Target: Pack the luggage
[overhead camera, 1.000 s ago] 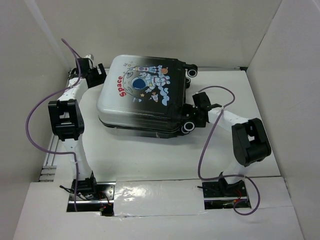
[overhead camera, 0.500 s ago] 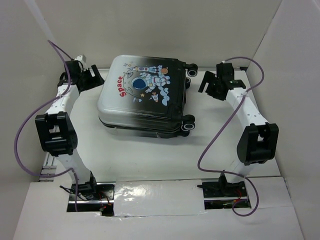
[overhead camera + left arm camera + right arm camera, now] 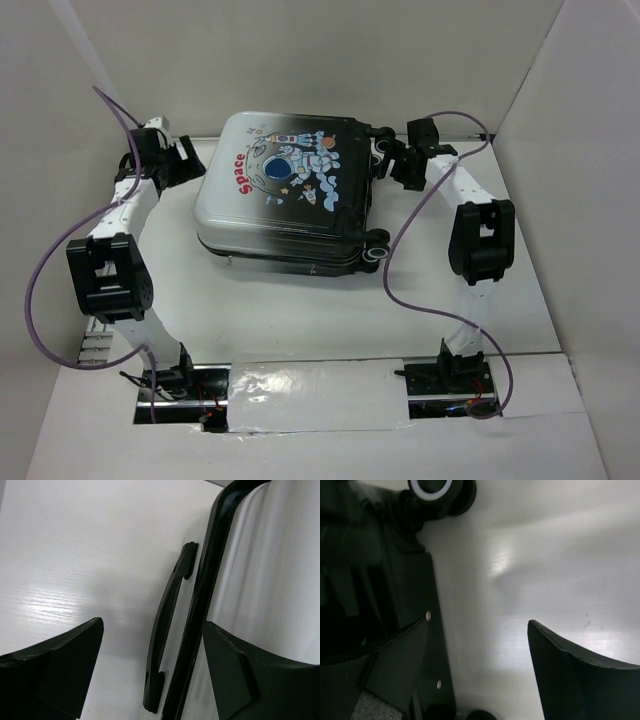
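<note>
The luggage (image 3: 285,190) lies flat and closed on the white table, astronaut print and red "Space" facing up, wheels on its right side. My left gripper (image 3: 185,160) is open at its far left corner. In the left wrist view (image 3: 152,675) the black side handle (image 3: 170,625) and the zip seam lie between the fingers, untouched, with the white shell (image 3: 270,580) to the right. My right gripper (image 3: 395,165) is open at the far right corner. In the right wrist view (image 3: 477,665) it is beside the dark wheel end (image 3: 370,580), under a wheel (image 3: 437,490).
White walls enclose the table on the left, back and right, close behind both grippers. A front wheel (image 3: 376,255) juts out at the luggage's near right corner. Purple cables loop from both arms. Bare table (image 3: 300,310) lies between the luggage and the arm bases.
My right arm has swung from the near right wheel out and back to the far right corner of the luggage. My left arm has drawn slightly back and left. The luggage has not moved.
</note>
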